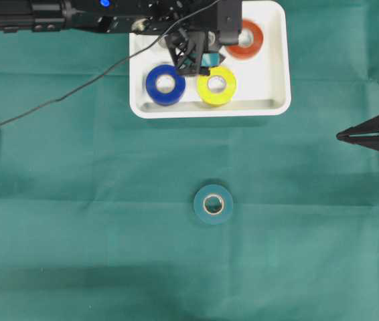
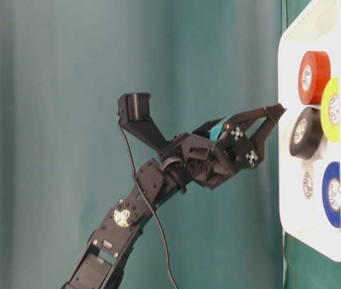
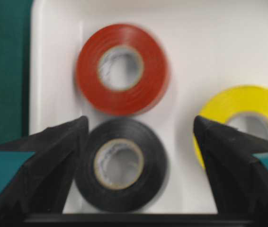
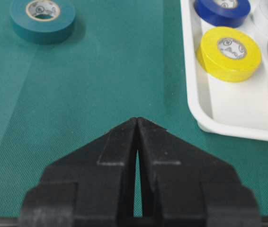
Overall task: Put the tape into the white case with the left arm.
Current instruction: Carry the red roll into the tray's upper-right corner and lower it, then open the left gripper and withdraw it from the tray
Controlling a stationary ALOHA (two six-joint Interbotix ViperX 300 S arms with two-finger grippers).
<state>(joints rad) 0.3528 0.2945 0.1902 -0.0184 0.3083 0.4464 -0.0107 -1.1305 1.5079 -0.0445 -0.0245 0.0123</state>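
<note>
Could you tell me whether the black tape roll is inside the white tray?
Inside: the black tape roll lies flat on the white plastic tray.

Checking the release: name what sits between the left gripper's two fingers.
The black tape roll, lying flat in the white case, sits between the open left gripper fingers, shown by the left wrist view.

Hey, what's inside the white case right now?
The white case holds a red roll, a black roll, a yellow roll, a blue roll and a white roll. From overhead the left gripper covers the black one and part of the case's floor.
</note>
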